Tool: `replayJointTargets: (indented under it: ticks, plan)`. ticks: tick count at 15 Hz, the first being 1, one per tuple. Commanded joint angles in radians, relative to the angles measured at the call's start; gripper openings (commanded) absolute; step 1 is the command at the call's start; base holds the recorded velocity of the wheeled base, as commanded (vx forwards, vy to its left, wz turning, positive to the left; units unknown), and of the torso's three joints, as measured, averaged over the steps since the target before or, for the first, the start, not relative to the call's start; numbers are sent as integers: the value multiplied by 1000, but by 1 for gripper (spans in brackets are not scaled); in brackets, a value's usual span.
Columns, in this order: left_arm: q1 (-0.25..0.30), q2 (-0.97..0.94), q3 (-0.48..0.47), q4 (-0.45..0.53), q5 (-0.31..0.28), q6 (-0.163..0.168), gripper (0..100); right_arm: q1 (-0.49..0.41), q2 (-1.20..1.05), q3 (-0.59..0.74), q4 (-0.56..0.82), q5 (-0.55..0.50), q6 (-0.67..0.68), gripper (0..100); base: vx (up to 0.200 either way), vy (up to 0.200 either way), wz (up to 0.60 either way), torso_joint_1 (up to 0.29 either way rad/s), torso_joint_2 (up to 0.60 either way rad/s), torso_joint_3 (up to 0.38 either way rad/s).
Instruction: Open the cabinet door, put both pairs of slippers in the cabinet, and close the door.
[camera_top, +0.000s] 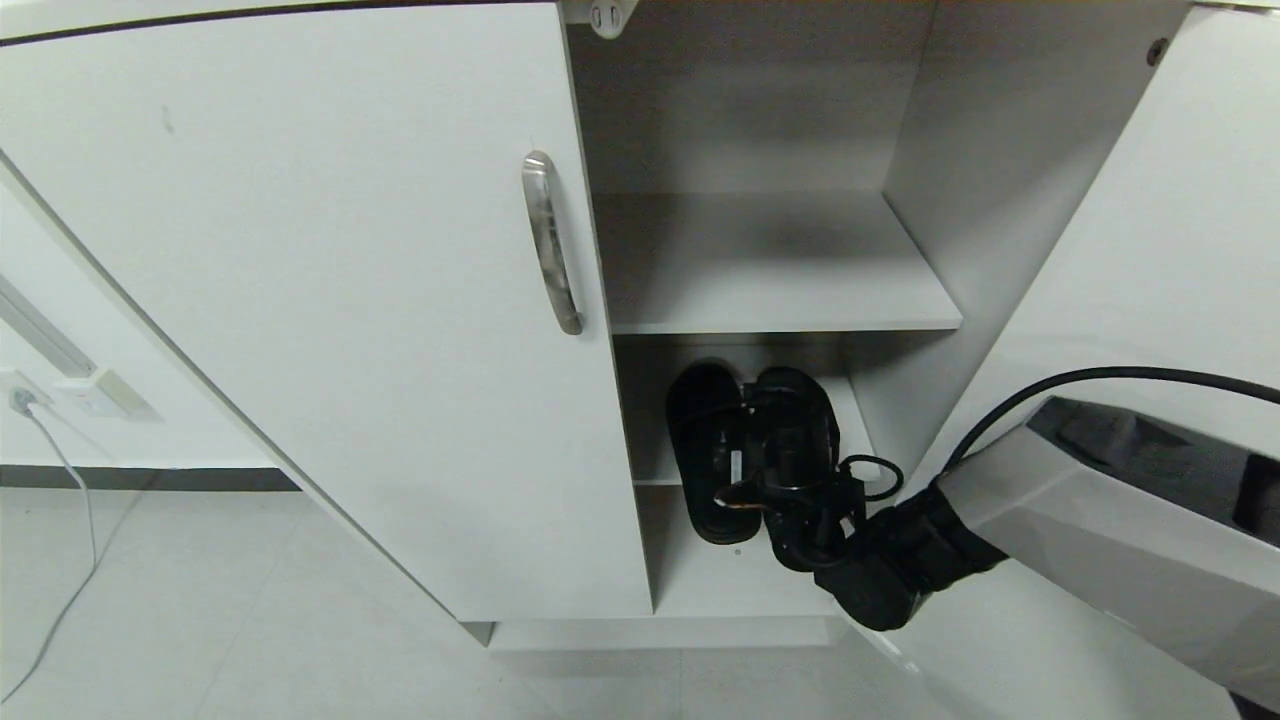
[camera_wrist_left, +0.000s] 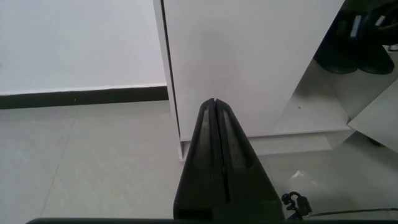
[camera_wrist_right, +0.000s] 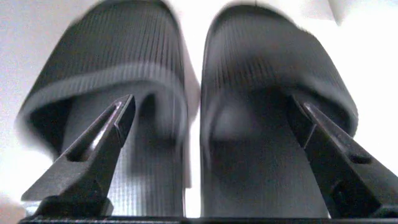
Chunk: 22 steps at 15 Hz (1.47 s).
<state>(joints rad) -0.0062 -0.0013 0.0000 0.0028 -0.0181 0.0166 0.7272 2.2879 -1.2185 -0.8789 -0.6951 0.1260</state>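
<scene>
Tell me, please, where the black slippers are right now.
In the head view, the black slippers lie side by side on the cabinet floor, below the shelf, right of the closed door, with the right gripper at them.

Slippers (camera_top: 703, 440) side by side in the cabinet (camera_top: 985, 150), under its shelf (camera_top: 780, 265), right of the door (camera_top: 300, 280)

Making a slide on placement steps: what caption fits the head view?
Right gripper open at a pair of black slippers in the lower compartment of the open cabinet.
</scene>
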Motion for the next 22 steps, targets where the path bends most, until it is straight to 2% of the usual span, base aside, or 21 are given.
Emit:
replayJointTargets:
  ticks: [1, 2, 7, 13, 22]
  plan:
    - [0, 1, 0, 0, 0, 0, 0, 54, -142, 172, -55, 2, 0, 100, 0, 0, 0, 0, 0, 0]
    - [0, 1, 0, -1, 0, -1, 0, 70, -197, 241, -74, 6, 0, 100, 0, 0, 0, 0, 0, 0]
    - [0, 1, 0, 0, 0, -1, 0, 87, -225, 280, -75, 8, 3, 100, 0, 0, 0, 0, 0, 0]
    - [0, 1, 0, -1, 0, -1, 0, 90, -215, 283, -77, 6, 6, 100, -200, 0, 0, 2, 6, 3]
    - [0, 1, 0, -1, 0, -4, 0, 90, -206, 300, -84, 8, 9, 100, 0, 0, 0, 0, 0, 0]
